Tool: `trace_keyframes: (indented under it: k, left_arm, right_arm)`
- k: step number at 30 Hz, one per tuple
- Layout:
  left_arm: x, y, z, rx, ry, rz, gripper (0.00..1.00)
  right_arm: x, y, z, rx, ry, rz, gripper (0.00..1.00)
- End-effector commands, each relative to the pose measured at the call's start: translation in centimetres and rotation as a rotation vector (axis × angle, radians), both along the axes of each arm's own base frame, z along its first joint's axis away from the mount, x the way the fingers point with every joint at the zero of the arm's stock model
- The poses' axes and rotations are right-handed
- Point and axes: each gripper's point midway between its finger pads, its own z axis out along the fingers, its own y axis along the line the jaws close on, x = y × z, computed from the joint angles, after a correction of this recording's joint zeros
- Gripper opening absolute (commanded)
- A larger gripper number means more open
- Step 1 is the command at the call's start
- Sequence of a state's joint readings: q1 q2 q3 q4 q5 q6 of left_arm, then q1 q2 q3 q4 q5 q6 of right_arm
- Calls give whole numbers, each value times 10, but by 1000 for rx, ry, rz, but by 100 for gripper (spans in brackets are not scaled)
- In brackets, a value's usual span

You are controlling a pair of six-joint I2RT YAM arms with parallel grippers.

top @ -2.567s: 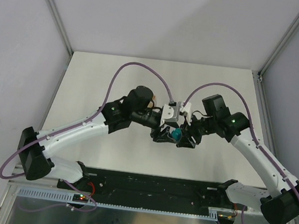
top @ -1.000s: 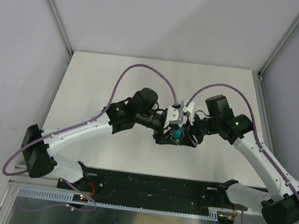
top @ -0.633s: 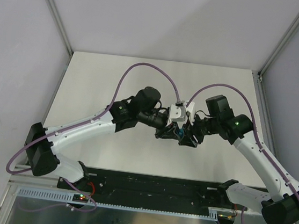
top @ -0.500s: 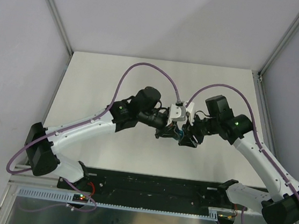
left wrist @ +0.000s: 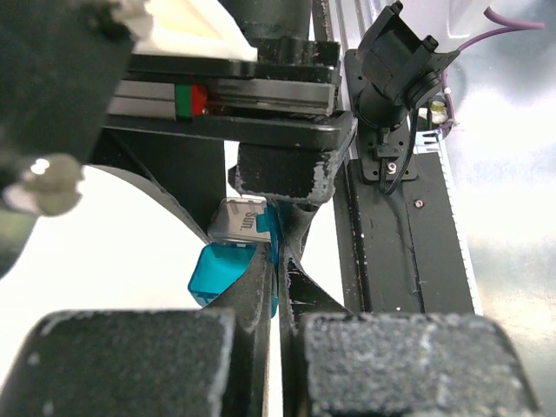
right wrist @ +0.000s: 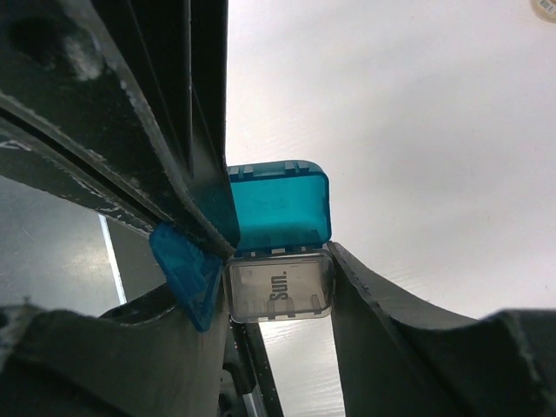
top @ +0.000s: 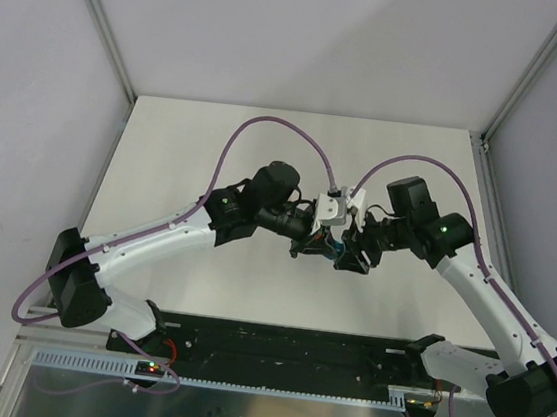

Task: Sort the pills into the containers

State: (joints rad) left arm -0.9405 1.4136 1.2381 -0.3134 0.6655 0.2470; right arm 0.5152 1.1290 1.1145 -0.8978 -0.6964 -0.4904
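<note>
The teal-blue box (right wrist: 280,208) hangs above the table between both grippers, its grey flap (right wrist: 276,287) marked "Sun." facing the right wrist camera. My right gripper (right wrist: 278,291) is partly open around the box, one finger against each side of the grey part. My left gripper (left wrist: 278,261) is shut, pinching a thin teal edge of the same box (left wrist: 219,271). From above, the two grippers meet at mid-table (top: 332,247) and cover most of the box. No pills show in any view.
The white table (top: 216,141) runs back to grey walls with metal corner posts. A black rail (top: 283,345) lies along the near edge. Purple cables (top: 268,125) arch over both arms. A small pale round thing (right wrist: 544,7) lies on the table, cut off at the frame's corner.
My left gripper has closed on the box's teal edge. The box, plain from above a second ago, is now mostly covered.
</note>
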Motion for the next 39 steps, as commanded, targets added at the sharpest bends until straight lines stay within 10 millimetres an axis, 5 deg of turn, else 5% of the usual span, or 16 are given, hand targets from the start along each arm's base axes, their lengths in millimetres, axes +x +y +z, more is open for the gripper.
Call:
trace_keyframes:
  k: [1, 11, 26, 39]
  left_arm:
    - [0, 3, 3, -7, -42, -4, 0]
    - [0, 5, -2, 1, -42, -3, 0]
    - [-11, 11, 14, -43, -29, -38, 0]
    - [-20, 11, 18, -62, 5, -76, 0]
  right_arm:
    - [-3, 2, 14, 56, -3, 5, 51]
    - [-3, -1, 19, 69, -19, -3, 64]
    - [-2, -1, 12, 88, -51, 15, 67]
    - [-3, 5, 19, 133, -64, 48, 55]
